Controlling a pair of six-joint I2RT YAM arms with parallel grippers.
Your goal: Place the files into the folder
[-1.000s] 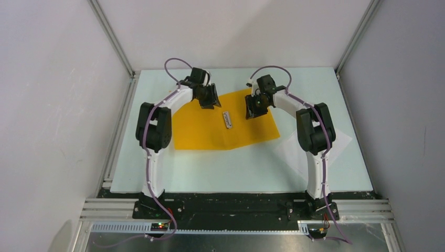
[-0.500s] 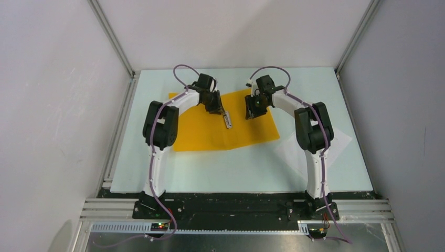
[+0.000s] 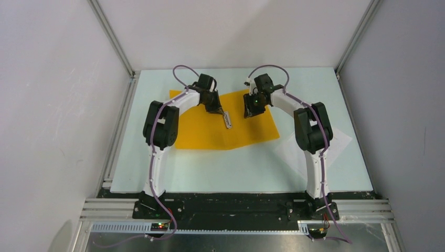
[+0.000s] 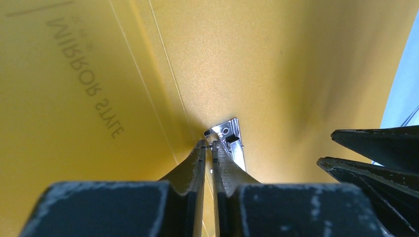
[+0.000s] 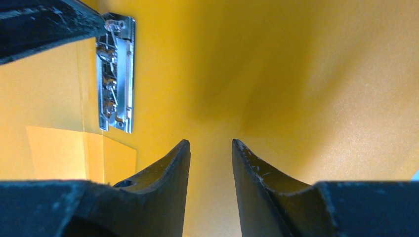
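Note:
The orange-yellow folder (image 3: 199, 128) lies open and flat on the table, with a metal clip (image 3: 228, 121) along its middle fold. My left gripper (image 3: 222, 111) is at the clip's far end. In the left wrist view its tips (image 4: 209, 144) are closed to a thin gap on the end of the clip (image 4: 232, 140). My right gripper (image 3: 249, 113) hovers open and empty over the folder's right half (image 5: 296, 74), with the clip (image 5: 116, 74) to its left. The white files (image 3: 338, 142) lie on the table to the right, partly under the right arm.
The pale table (image 3: 236, 168) is walled in by grey panels and an aluminium frame (image 3: 113, 44). The two grippers are close together over the folder; the right one's fingers (image 4: 380, 148) show in the left wrist view.
My left gripper has moved a little right and down to the clip's far end and stayed there. The right gripper has shifted slightly.

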